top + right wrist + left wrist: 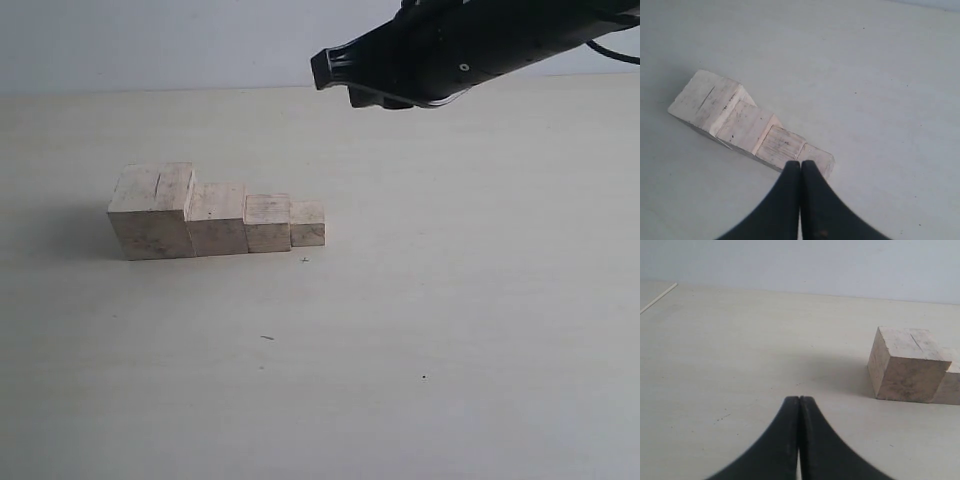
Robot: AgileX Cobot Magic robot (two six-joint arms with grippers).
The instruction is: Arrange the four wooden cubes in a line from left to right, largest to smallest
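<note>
Sitting touching in a row on the desk point(450, 300), four wooden cubes point(217, 218), largest leftmost, left claw point(799, 400) closed empty, right claw point(800, 164) closed empty

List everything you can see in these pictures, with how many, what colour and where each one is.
wooden cubes: four, pale wood, one touching row on the table, from largest cube at the exterior view's left down to smallest cube at its right
table: one, off-white, under the row
wall: one, pale grey-blue, behind the table
left gripper: one, black, shut, holding nothing, apart from the largest cube
right gripper: one, black, shut, holding nothing, raised over the table
</note>
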